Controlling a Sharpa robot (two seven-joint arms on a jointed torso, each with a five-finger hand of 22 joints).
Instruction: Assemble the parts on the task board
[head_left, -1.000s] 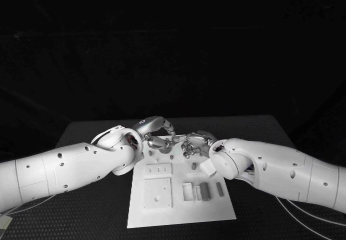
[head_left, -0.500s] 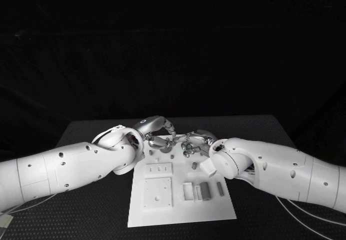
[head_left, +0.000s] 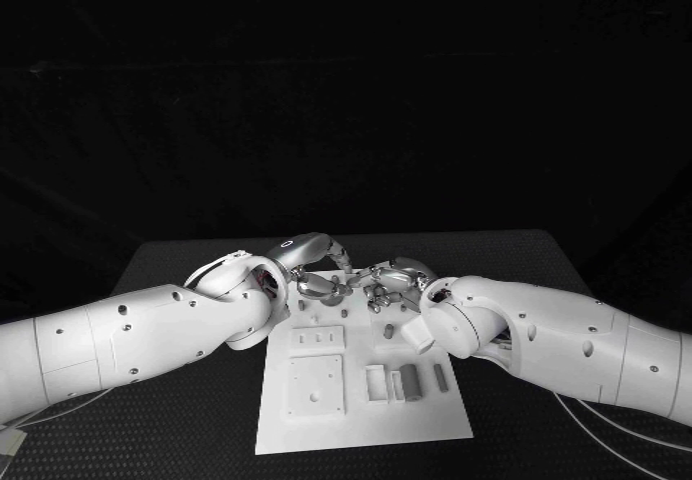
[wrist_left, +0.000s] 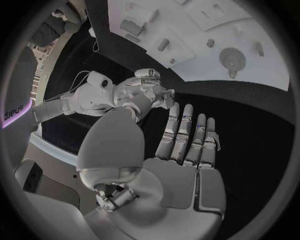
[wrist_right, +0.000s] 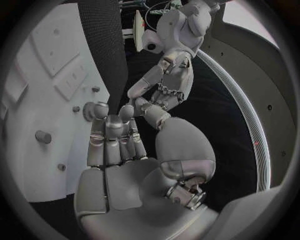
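The white task board (head_left: 361, 425) lies in the middle of the black table. Grey cylinders lie flat in its near right section, and a small peg (head_left: 389, 330) stands further up. My left hand (head_left: 309, 268) and right hand (head_left: 389, 284) hover close together over the board's far end. In the left wrist view the left hand's fingers (wrist_left: 187, 135) stretch out straight with nothing in them, beyond the board's edge (wrist_left: 250, 55). In the right wrist view the right hand's fingers (wrist_right: 112, 137) are curled, their tips next to a round grey part (wrist_right: 89, 111). Neither hand holds anything.
Two raised white plates (head_left: 315, 385) sit on the board's near left. A white block (head_left: 375, 383) stands beside the grey parts. Small pegs (wrist_right: 42, 136) dot the board near the right hand. Black table (head_left: 188, 420) surrounds the board on both sides.
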